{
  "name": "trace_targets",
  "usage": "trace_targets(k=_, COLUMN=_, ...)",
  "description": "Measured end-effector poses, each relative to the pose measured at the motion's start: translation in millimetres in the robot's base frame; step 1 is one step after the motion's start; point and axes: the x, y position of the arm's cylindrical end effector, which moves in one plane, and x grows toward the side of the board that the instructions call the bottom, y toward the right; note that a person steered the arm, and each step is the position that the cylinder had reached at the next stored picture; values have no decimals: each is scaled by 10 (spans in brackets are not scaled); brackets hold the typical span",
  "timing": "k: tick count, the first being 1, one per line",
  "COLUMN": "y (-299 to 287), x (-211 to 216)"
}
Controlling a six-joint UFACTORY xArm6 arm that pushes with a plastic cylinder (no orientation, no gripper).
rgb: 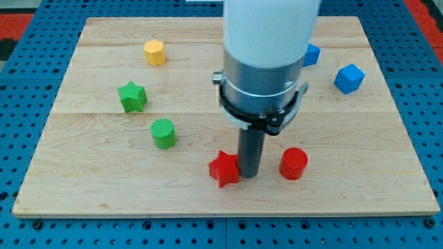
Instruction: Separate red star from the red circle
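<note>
A red star (223, 168) lies near the board's bottom edge, just left of centre. A red circle (293, 164), a short cylinder, stands to its right. My tip (248, 174) is down between the two, touching or nearly touching the star's right side, with a clear gap to the circle. The arm's white and grey body (266, 55) rises above the rod and hides the board's middle top.
A green cylinder (164, 133) and a green star (132, 96) lie to the left. A yellow hexagon (154, 52) is at top left. A blue cube (349, 78) and a partly hidden blue block (312, 54) are at top right. The wooden board (83, 180) rests on a blue pegboard.
</note>
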Motion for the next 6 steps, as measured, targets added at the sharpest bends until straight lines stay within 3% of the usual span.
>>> trace_targets(k=2, y=47, x=81)
trace_targets(k=5, y=1012, x=282)
trace_targets(k=6, y=1119, x=71)
